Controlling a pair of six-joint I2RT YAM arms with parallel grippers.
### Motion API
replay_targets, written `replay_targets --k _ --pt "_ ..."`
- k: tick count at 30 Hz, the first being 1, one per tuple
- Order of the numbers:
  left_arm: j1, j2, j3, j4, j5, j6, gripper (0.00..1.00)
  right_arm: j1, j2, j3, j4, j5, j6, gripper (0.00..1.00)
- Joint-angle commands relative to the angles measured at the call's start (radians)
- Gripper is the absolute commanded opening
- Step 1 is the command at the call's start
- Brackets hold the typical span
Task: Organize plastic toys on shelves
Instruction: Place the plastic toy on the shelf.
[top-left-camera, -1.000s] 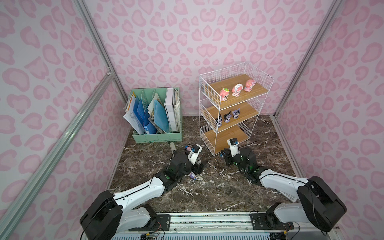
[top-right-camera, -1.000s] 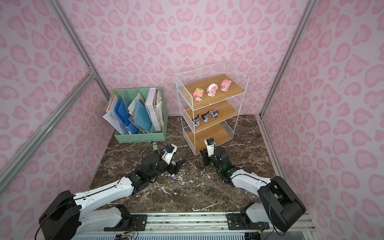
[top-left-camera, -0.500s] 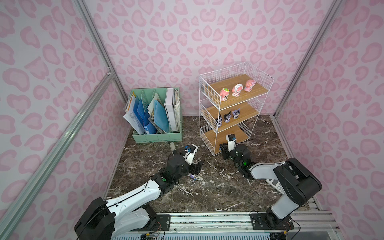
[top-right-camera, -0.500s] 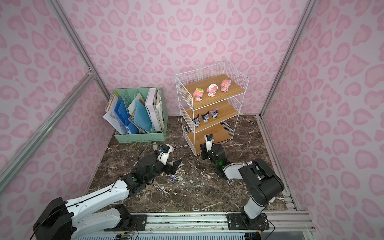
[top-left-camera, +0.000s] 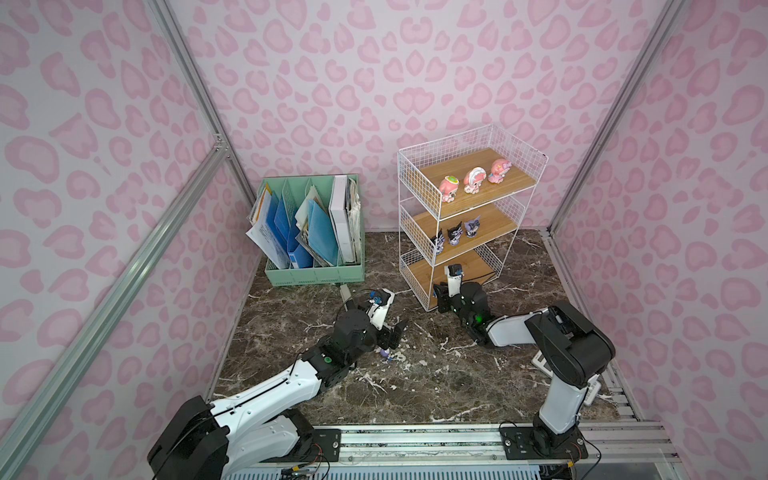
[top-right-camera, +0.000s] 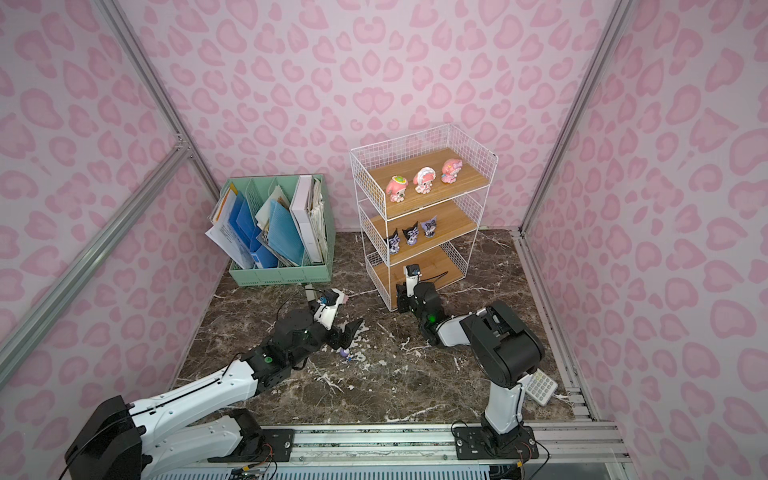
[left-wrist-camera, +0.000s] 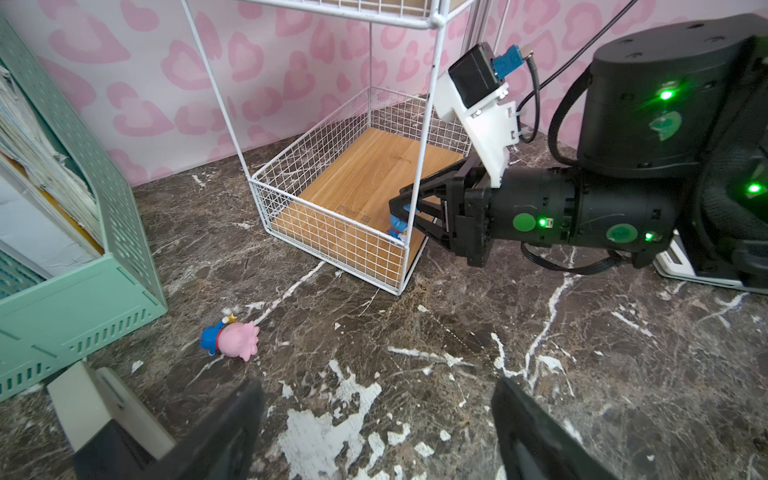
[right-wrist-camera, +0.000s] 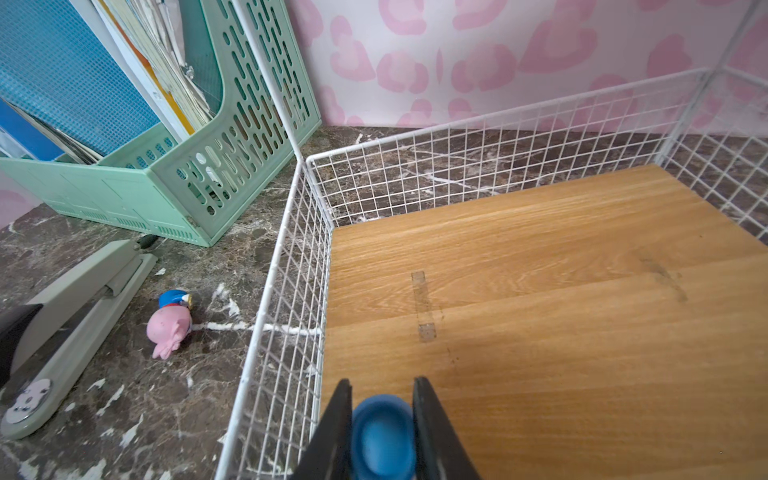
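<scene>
Right jaws, in both top views, sit at the open front of the lowest tier of the shelves (top-left-camera: 417, 183); their load is hidden there. Left jaws stand spread over the bench (top-left-camera: 436, 374), with a tiny purple figurine (top-left-camera: 386, 354) on the marble just beside them, on the arm's side. High above the right jaws, three pink figurines (top-left-camera: 473, 179) stand on the top board and three dark pointed-eared figurines (top-left-camera: 455, 233) on the middle one.

From the left wrist, the left jaws are released, nothing between them. Ahead of them, off toward the green file organizer (left-wrist-camera: 83, 257), a pink-headed figurine (left-wrist-camera: 232, 338) lies on its side on the bench. Farther ahead, the right jaws clench a blue figurine (left-wrist-camera: 394, 228) at the front corner of the bottom board (left-wrist-camera: 353, 183).

From the right wrist, the right jaws grasp the blue figurine (right-wrist-camera: 384, 436) over the board's near edge. Outside the wire wall, off to their side, the pink-headed figurine (right-wrist-camera: 168, 326) lies beside a grey stapler (right-wrist-camera: 75, 307).
</scene>
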Motion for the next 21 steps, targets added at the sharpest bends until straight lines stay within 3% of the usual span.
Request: replay_targets --k 1,21 --pt "0.001 -0.003 0.006 -0.006 -0.009 0.010 0.88 0.014 0.019 0.022 0.010 0.033 -0.013 0.27" --pt "0.001 -0.005 0.002 -0.008 -0.006 0.010 0.88 0.060 0.092 0.078 0.003 0.128 -0.058 0.30"
